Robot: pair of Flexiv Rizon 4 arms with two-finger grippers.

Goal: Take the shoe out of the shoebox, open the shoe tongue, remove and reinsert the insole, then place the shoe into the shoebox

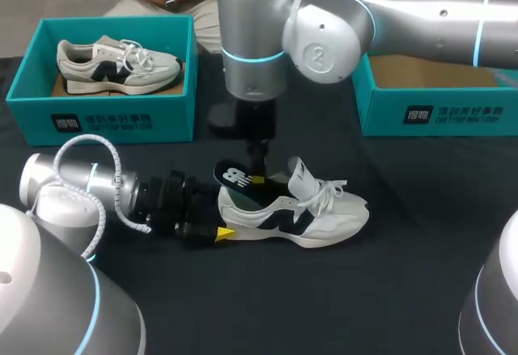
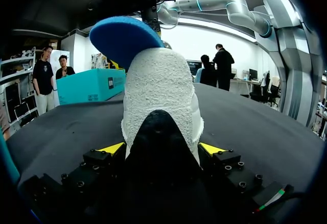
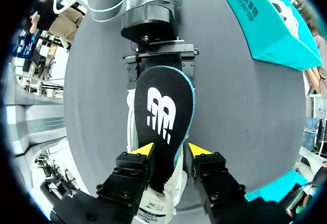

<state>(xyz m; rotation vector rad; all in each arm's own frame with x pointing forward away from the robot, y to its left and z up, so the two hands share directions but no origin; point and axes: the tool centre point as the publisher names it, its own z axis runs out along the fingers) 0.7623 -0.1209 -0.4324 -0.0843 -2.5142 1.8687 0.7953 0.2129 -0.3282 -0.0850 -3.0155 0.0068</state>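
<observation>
I count two shoes: a boxed shoe point(image 1: 120, 65) and a loose shoe point(image 1: 324, 221) on the counter point(image 1: 388, 290). There are two teal shoeboxes, the left shoebox point(image 1: 105, 120) and the right shoebox point(image 1: 437, 112). I see one insole point(image 1: 236, 179).

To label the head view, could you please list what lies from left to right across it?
Teal cardboard shoebox holding a grey-white sneaker → left gripper → white-and-grey lace-up sneaker on the black table → second teal cardboard box. The black insole overlaps it, so is omitted.

Silver left arm point(image 1: 73, 181) and right arm point(image 1: 421, 15) are wearing cyan rings. The black, yellow-tipped left gripper point(image 2: 162, 148) is fitted with small screws.
</observation>
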